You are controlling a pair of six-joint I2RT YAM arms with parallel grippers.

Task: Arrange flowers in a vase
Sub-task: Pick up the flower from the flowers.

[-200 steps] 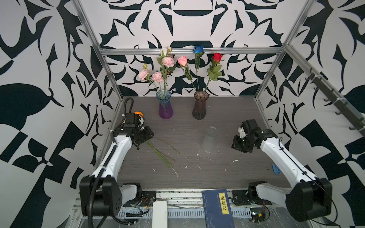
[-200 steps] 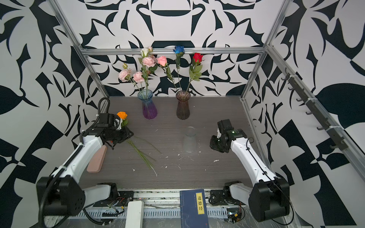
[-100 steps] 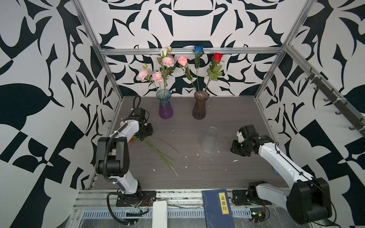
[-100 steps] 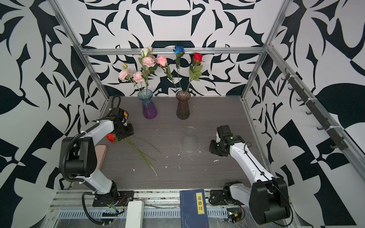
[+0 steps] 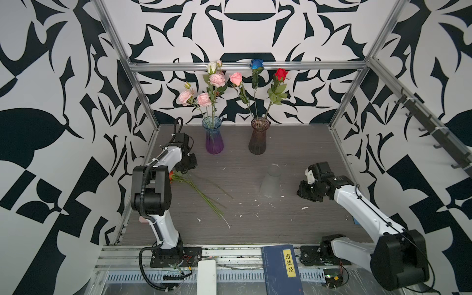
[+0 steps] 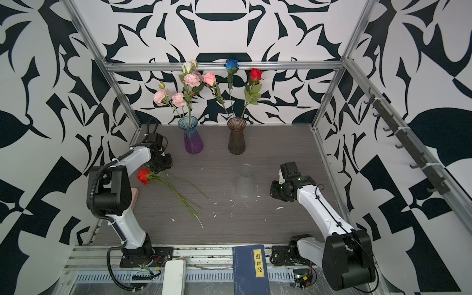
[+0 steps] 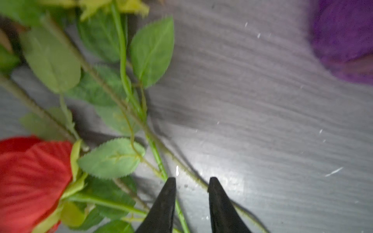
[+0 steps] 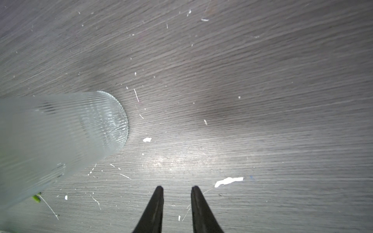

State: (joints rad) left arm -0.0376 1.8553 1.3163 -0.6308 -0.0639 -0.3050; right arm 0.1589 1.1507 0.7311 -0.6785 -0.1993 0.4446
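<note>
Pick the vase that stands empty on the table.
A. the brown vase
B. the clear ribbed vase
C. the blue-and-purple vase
B: in both top views the clear ribbed vase holds no stems, while the blue-and-purple vase carries ruffled pink blooms and the brown vase carries roses.

A blue book (image 5: 282, 270) lay at my table's (image 5: 293, 143) front edge, a white box (image 5: 206, 277) just left of it, white scraps (image 5: 304, 208) beyond.
</note>
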